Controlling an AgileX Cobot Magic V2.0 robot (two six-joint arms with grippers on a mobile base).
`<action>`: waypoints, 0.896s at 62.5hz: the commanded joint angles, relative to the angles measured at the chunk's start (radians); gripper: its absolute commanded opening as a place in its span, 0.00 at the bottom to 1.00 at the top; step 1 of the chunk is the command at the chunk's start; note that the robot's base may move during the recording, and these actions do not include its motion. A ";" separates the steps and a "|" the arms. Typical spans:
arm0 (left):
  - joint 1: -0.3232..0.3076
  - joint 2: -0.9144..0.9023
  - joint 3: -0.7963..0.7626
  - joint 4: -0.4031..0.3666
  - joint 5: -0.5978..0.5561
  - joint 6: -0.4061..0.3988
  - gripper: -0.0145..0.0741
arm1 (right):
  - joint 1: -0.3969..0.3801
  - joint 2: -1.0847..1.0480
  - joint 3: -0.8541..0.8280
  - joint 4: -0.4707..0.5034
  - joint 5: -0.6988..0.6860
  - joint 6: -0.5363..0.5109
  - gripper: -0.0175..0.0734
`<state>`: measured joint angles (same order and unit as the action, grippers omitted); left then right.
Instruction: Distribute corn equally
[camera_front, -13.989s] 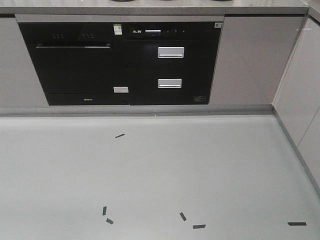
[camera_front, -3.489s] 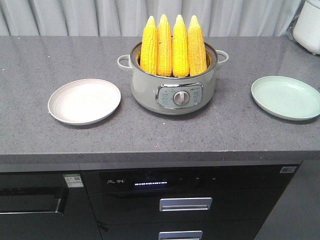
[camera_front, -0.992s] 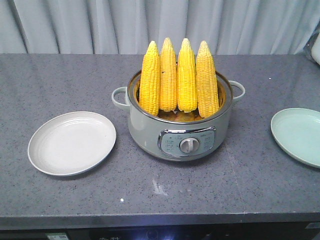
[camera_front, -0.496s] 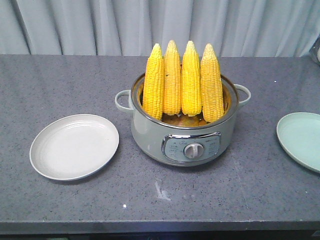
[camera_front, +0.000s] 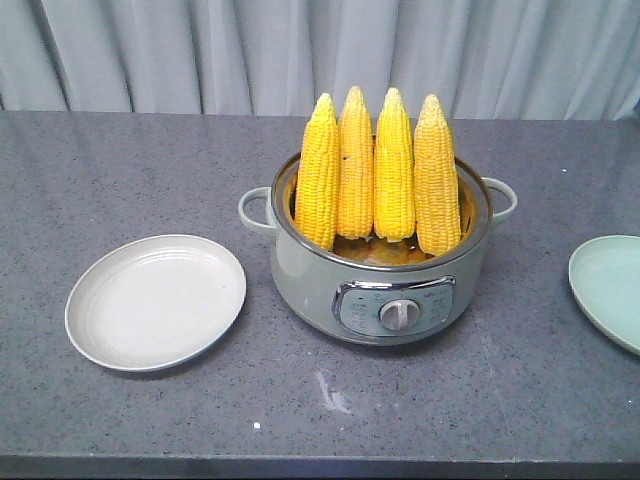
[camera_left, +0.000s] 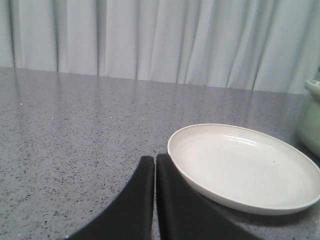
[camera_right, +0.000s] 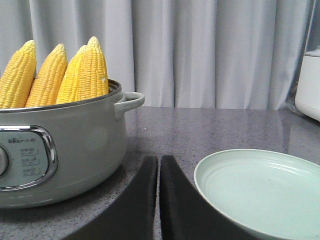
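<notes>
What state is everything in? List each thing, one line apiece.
Corn: four cobs standing upright in the pot.
Pot: uncovered, holding all the corn.
White plate: empty.
Green plate: empty.
Left gripper: shut, holding nothing.
Right gripper: shut, holding nothing.

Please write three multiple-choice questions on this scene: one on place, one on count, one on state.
1. Where is the corn? A) standing in the pot B) on a plate C) in a basket
2. How many cobs? A) two B) four C) six
3. The right gripper is: A) wide open B) holding a cob C) shut, empty
Answers: 1 A, cobs stand upright in the pot, the white plate is bare. 2 B, four tips in a row. 3 C, its fingers meet with nothing between.
</notes>
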<state>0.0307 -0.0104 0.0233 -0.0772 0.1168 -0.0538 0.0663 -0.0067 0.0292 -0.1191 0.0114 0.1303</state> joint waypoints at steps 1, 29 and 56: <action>0.002 -0.016 0.013 -0.008 -0.068 0.001 0.16 | -0.006 0.011 0.010 -0.003 -0.079 0.000 0.19; 0.002 -0.016 0.013 -0.008 -0.068 0.001 0.16 | -0.006 0.011 0.010 -0.003 -0.079 0.000 0.19; 0.002 -0.016 0.013 -0.008 -0.068 0.001 0.16 | -0.006 0.011 0.010 -0.003 -0.079 0.000 0.19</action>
<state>0.0307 -0.0104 0.0233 -0.0772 0.1168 -0.0538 0.0663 -0.0067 0.0292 -0.1191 0.0114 0.1303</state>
